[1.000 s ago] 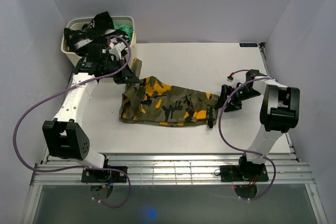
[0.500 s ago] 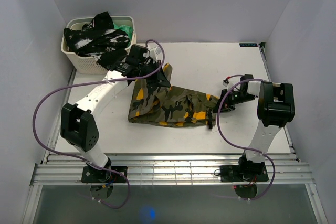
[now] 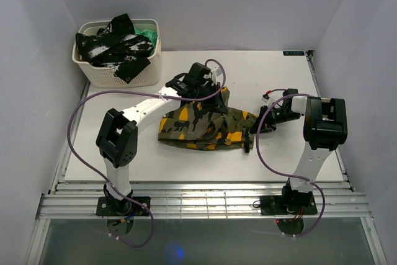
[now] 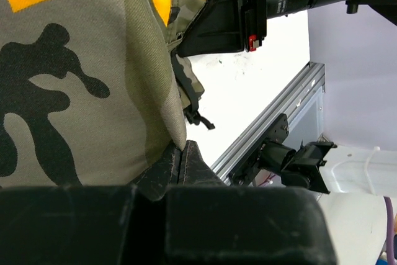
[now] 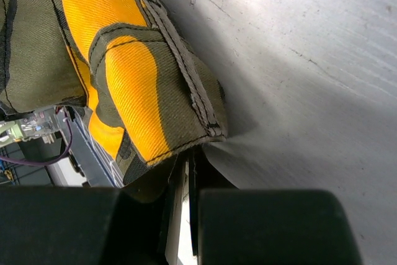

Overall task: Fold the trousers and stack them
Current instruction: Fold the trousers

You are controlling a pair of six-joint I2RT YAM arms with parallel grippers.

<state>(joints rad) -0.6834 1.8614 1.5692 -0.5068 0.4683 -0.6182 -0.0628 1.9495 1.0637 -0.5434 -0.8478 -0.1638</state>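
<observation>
The camouflage trousers [image 3: 205, 127] lie bunched at the middle of the white table [image 3: 136, 166], their left part lifted and folded over toward the right. My left gripper [image 3: 217, 103] hovers above their middle, shut on a cloth edge; the left wrist view shows the fabric [image 4: 74, 79] hanging from the closed tips of that gripper [image 4: 180, 153]. Low at the trousers' right end sits my right gripper [image 3: 256, 126]. In the right wrist view it [image 5: 192, 161] is shut on the hem of an orange-and-olive corner [image 5: 142, 85].
A cream basket [image 3: 99, 74] at the back left holds a black-and-white garment [image 3: 115, 44] and a green cloth [image 3: 147, 33]. Metal rails [image 3: 198, 203] run along the table's near edge. Grey walls close in on three sides.
My left arm has swung from beside the basket to the table's middle, carrying the trousers' left end rightward over the rest. The right gripper has shut on the right end.
</observation>
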